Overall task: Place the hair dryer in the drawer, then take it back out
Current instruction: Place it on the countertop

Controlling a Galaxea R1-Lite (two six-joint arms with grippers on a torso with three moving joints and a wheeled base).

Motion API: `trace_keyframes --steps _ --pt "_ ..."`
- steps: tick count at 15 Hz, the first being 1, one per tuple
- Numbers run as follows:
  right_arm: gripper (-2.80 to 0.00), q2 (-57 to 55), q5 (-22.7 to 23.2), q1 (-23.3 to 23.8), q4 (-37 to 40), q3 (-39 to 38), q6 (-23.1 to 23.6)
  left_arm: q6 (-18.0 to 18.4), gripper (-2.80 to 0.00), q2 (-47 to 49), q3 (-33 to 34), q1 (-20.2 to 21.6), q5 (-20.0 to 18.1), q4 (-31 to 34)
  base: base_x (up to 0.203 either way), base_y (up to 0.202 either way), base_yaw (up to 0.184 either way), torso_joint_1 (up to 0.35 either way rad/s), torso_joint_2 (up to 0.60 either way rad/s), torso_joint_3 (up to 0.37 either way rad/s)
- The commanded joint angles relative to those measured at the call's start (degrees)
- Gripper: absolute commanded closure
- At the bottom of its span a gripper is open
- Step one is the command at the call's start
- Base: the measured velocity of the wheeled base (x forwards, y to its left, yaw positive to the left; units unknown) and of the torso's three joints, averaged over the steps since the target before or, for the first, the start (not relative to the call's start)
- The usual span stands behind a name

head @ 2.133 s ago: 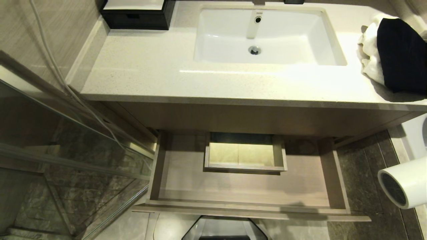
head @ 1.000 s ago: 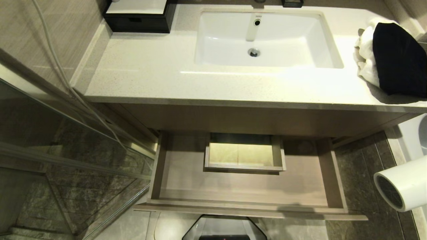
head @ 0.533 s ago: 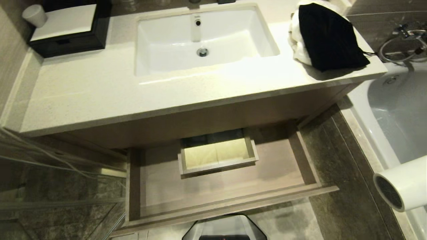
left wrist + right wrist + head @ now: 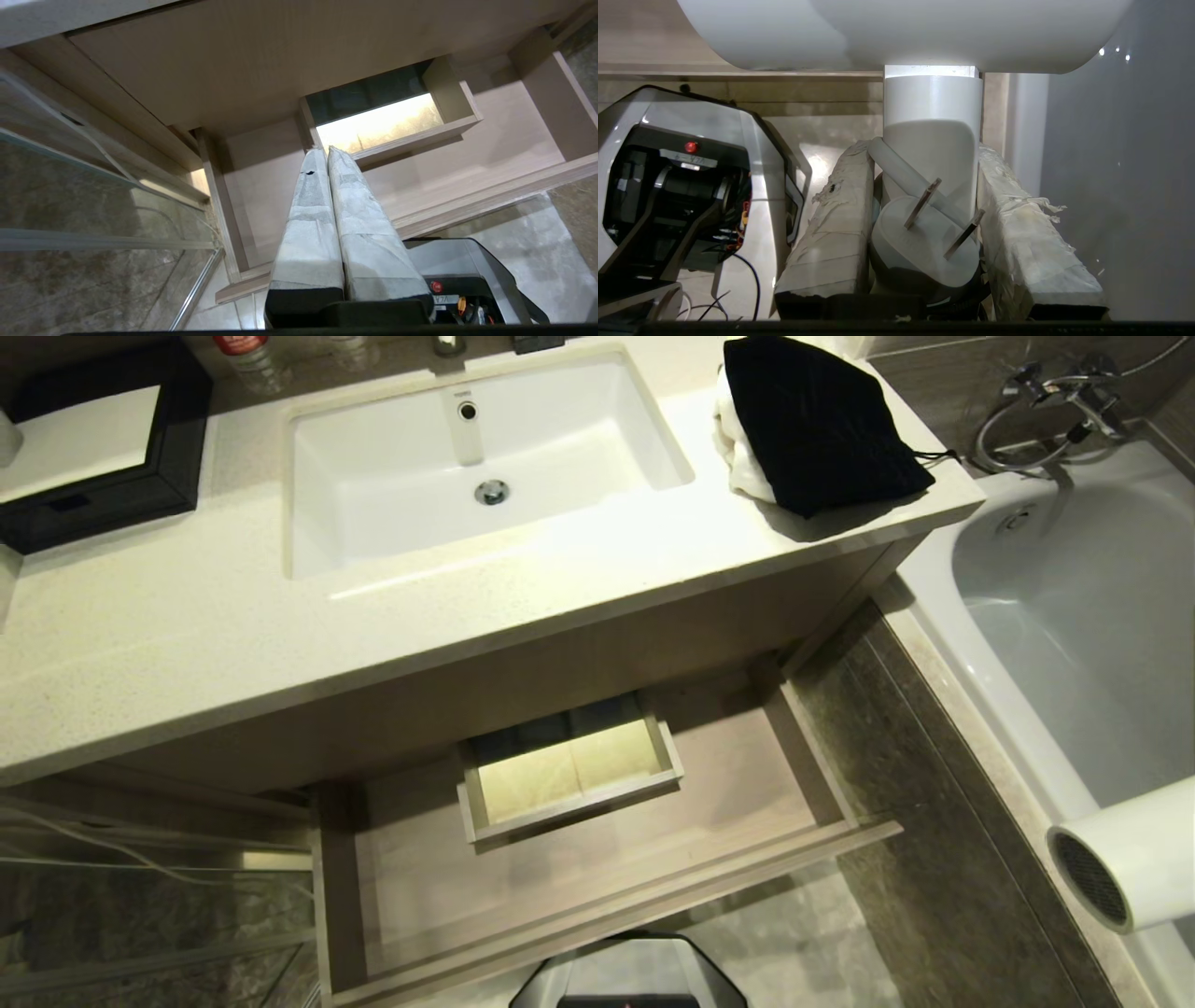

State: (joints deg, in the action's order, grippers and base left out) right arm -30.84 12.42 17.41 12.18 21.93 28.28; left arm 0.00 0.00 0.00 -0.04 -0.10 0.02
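We clamp our right gripper (image 4: 924, 205) on the hair dryer (image 4: 1125, 863) handle, plug (image 4: 920, 242) pinned alongside, beyond the open drawer (image 4: 597, 859) right side, ready for stowing; left gripper (image 4: 327, 154) closed, empty.

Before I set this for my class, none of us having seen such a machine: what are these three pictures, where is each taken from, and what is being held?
This is a two-armed robot on wheels in a bathroom. The wide picture comes from a camera on its head, looking down at a vanity: a countertop with a sink, a black pouch on a white towel, and a black box. Below, the drawer is pulled open and nothing lies in it. The other two pictures come from cameras on the wrists. The left pincer is shut, holds nothing, and points toward the drawer. The right pincer grips the handle of the white hair dryer, with its plug tucked between the fingers, off to the right beside the bathtub.
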Motion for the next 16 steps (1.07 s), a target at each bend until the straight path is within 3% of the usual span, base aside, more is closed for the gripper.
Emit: trace_keyframes --steps 1,6,16 --pt "0.0 -0.07 0.03 -0.01 0.13 -0.05 0.19 0.0 0.0 0.0 0.09 -0.05 0.01 -0.02 0.0 0.0 0.0 0.0 0.0 0.0" --pt "0.0 0.26 -0.03 -0.01 -0.31 -0.49 0.19 0.0 0.0 0.0 0.09 -0.05 0.01 -0.02 0.001 -0.003 0.018 0.0 0.0 -0.001" --pt "0.0 -0.18 -0.03 -0.01 -0.14 -0.31 0.19 0.0 0.0 0.0 0.09 -0.05 0.01 -0.02 0.002 -0.008 0.167 0.001 0.0 0.002"
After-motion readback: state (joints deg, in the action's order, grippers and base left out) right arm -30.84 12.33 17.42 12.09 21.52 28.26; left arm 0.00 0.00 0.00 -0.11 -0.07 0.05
